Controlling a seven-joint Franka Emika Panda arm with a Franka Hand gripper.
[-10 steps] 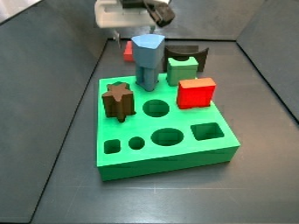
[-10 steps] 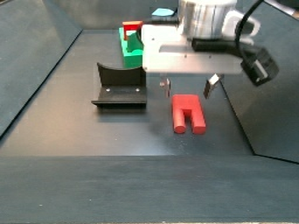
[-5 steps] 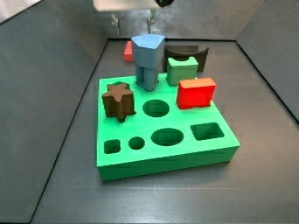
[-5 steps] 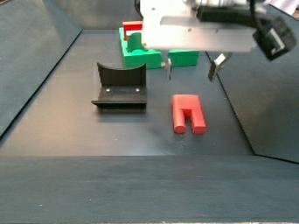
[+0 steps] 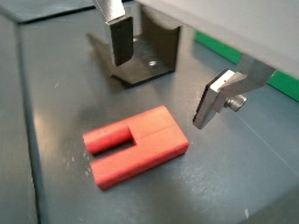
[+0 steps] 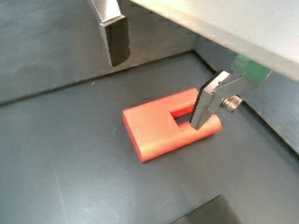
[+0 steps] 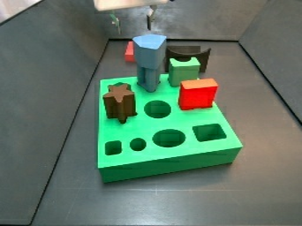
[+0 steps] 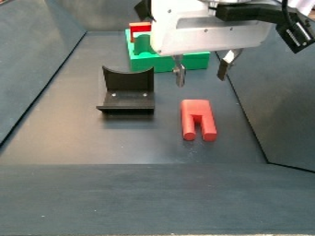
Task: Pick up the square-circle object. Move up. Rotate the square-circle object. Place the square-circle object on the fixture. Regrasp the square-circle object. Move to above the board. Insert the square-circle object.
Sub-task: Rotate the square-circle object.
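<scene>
The square-circle object [image 8: 196,119] lies flat on the dark floor, a dull-red peg also seen in both wrist views [image 5: 135,145] [image 6: 162,128]. My gripper [image 8: 202,76] hangs open and empty above it, its fingers [image 5: 117,39] apart and clear of the peg. In a side view the gripper [image 7: 147,12] is mostly cut off at the top edge. The fixture [image 8: 127,90] stands on the floor beside the peg, nothing in it, and shows in a wrist view [image 5: 146,54]. The green board [image 7: 165,137] lies beyond the fixture.
On the board stand a blue hexagonal peg [image 7: 147,60], a dark brown star peg [image 7: 118,100], a bright red cube [image 7: 199,93] and a green piece [image 7: 182,69]. Sloping grey walls [image 8: 43,74] close in the floor on both sides.
My gripper has risen straight up from just over the peg, still open and empty. The peg has not moved.
</scene>
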